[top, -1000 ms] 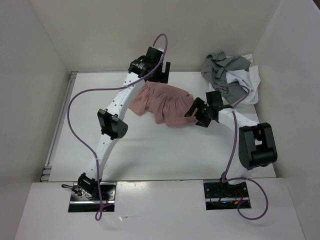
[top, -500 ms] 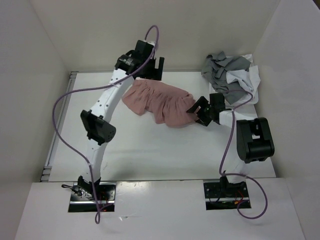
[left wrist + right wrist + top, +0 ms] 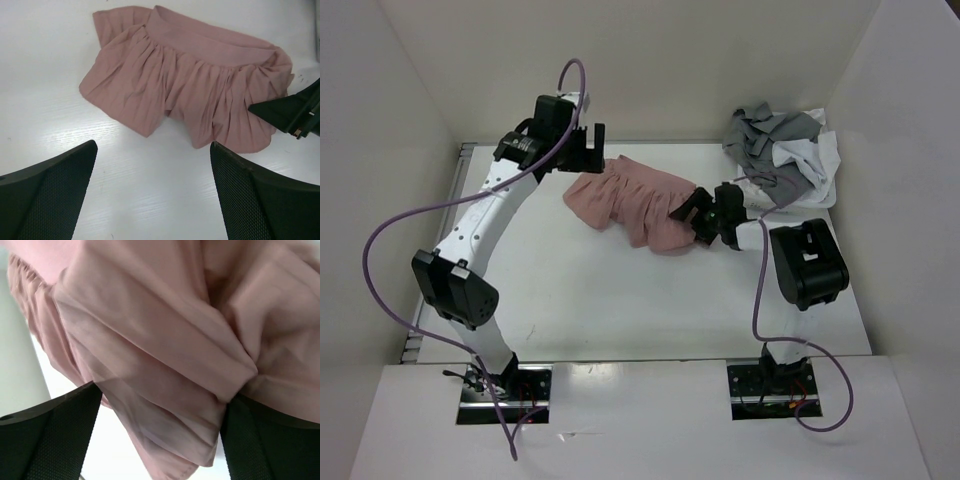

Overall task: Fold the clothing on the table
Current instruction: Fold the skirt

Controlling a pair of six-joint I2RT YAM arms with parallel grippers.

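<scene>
Dusty-pink gathered fabric garment (image 3: 632, 203) is stretching left-right; right pincer (image 3: 691, 221), gaping wide and gripping nothing, is straddling its right end; left pincer (image 3: 588, 158) is hovering wide, empty.

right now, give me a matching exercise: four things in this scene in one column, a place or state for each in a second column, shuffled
Things:
1. clothing
2. grey garment
3. left gripper
4. right gripper

Places or states:
a. open, with a fold of pink fabric between its fingers
b. heaped in the far right corner of the table
c. open, with nothing between its fingers
d. pink, lying loosely spread between the two grippers

Pairs: 1-d, 2-b, 3-c, 4-a
</scene>
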